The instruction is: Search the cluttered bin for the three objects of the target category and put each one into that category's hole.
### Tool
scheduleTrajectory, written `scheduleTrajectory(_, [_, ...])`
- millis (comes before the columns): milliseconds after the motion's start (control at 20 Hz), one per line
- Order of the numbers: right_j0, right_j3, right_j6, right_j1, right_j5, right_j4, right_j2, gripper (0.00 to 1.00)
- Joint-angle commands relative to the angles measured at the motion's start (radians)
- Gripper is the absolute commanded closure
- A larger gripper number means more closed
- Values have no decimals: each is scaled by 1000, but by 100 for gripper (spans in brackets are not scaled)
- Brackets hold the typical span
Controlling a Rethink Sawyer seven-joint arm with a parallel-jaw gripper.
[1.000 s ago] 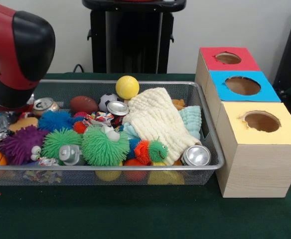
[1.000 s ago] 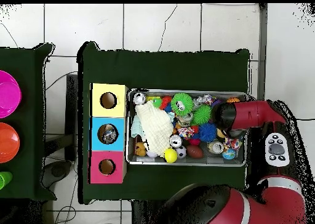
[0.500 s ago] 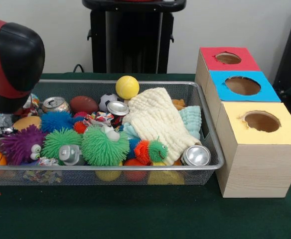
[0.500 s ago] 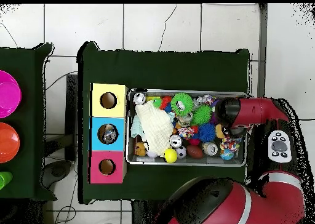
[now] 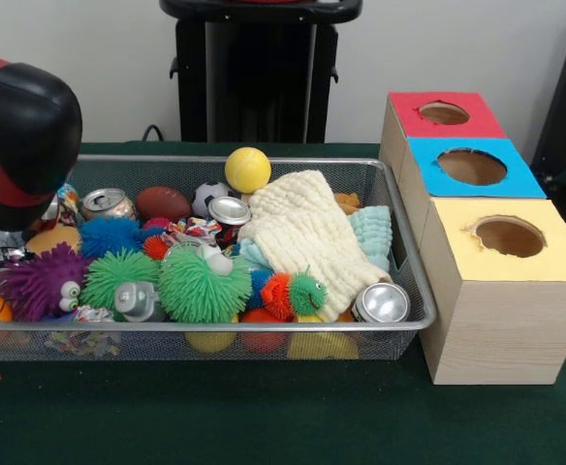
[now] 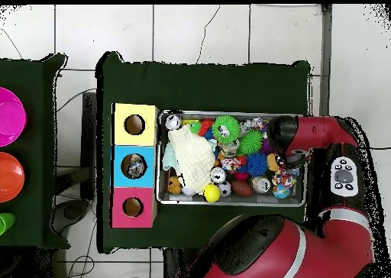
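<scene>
Claw itself hidden under the red-and-black arm over the bin's end farthest from the boxes; cannot tell whether it is released or clenched, or what it touches. Among the toys nearby, one crumpled printed piece lies mid-bin beside the cream cloth. Farther off, the blue-topped box's hole shows something silvery inside.

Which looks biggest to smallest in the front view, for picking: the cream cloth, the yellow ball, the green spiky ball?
1. cream cloth
2. green spiky ball
3. yellow ball, though it lies farther from the camera.
</scene>
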Motion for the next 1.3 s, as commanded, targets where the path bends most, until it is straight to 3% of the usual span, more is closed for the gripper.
scheduleTrajectory(50, [-40,1,-113,121,53,-48,-3,0])
scheduleTrajectory(250, [-74,78,-126,75,-63,-22,34,0])
scheduleTrajectory(350, [-131,155,-184,36,-185,13,97,0])
scheduleTrajectory(500, [-198,240,-251,-5,-279,52,174,0])
scheduleTrajectory(800, [-304,416,-266,-95,-470,68,300,0])
scheduleTrajectory(950, [-345,444,-254,-94,-523,51,350,0])
scheduleTrajectory(1300, [-375,439,-226,-75,-530,6,393,0])
